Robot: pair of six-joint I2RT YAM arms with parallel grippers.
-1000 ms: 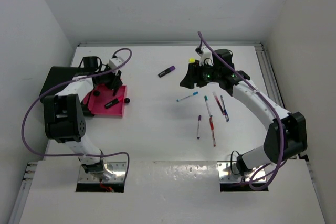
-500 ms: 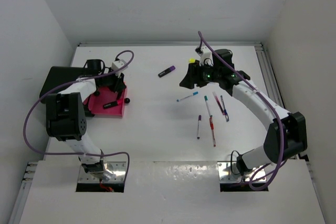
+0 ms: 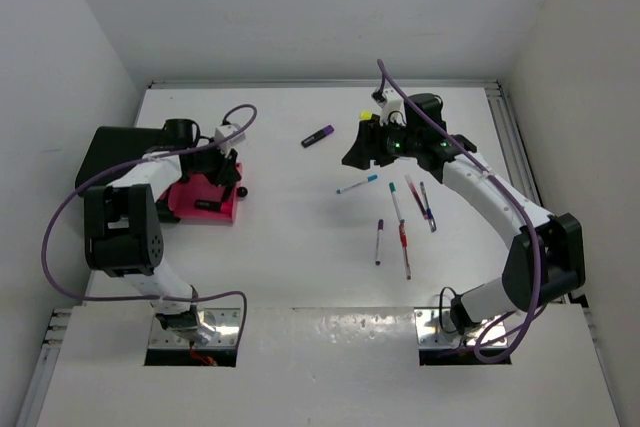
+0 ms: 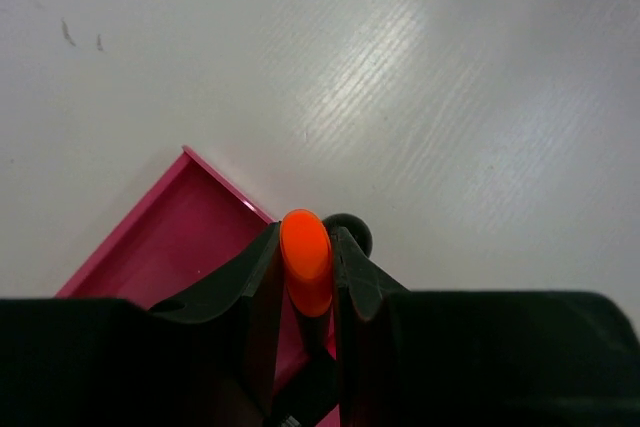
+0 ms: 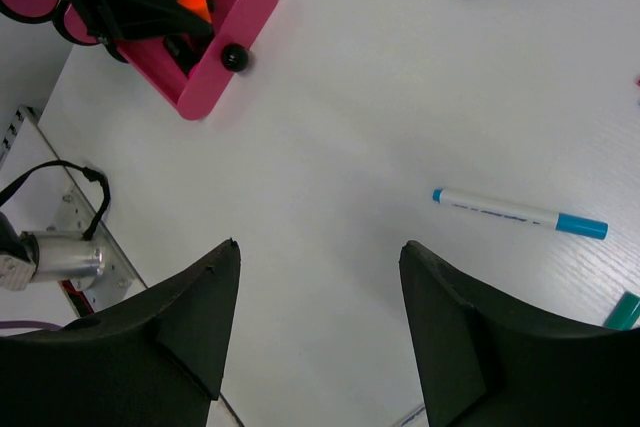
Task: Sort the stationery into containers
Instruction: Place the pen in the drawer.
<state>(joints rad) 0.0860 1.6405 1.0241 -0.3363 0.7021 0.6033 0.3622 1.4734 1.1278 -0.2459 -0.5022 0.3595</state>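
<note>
**Desk:** What's the setting?

**Photographer:** A white table (image 3: 300, 267) closed in by plain white walls (image 3: 300, 7), seen from above. Thin pens (image 3: 404, 217) lie scattered right of centre. A light-blue-capped pen (image 3: 357, 184) lies just left of them, and a purple highlighter (image 3: 318, 135) sits alone at upper centre.

**Desk:** And the containers?

**Photographer:** Both are at centre left, the magenta tray (image 3: 185, 209) just right of the black box (image 3: 115, 147). A dark stubby item (image 3: 207, 205) lies in the tray. The box's inside is too dark to read. A small black knob is fixed to the tray's outer wall.

**Desk:** The arms?

**Photographer:** The left gripper (image 4: 305, 235) hangs over the tray's corner, jaws pinching an orange rounded piece (image 4: 305, 262). The right gripper (image 5: 320, 247) hovers above bare table near the light-blue-capped pen, jaws spread wide, holding nothing.
</note>
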